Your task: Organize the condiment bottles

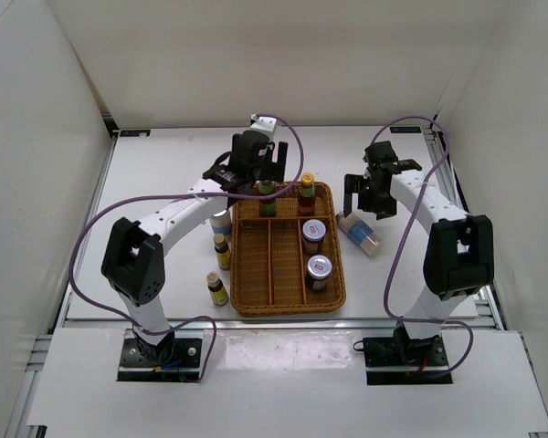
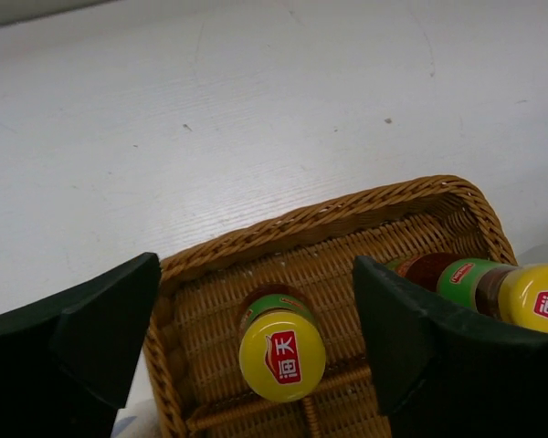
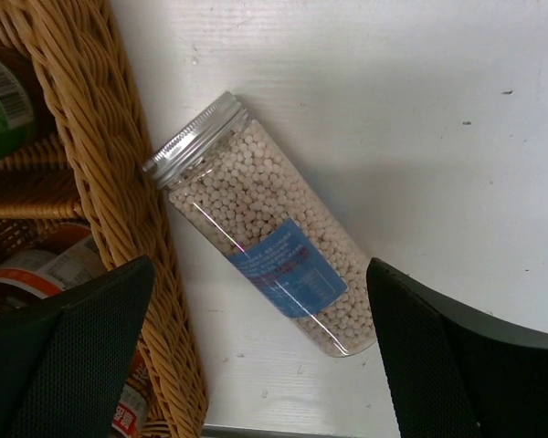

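I'm hovering the left gripper (image 2: 256, 324), spread, over the seemingly seated red-sauce bottle (image 2: 282, 354); the right gripper (image 3: 260, 328), spread, is framing the fallen cylinder (image 3: 265, 237).

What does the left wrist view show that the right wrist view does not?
Only the left wrist: a yellow-capped slim bottle upright at the far end of the wicker tray, between the fingers of the open left gripper, and a second yellow-capped bottle partly behind one finger. Only the right wrist: a white-blue cylinder lying on its side on the table, its silver lid by the tray's rim, under the open right gripper. Both: the tray and the white table.
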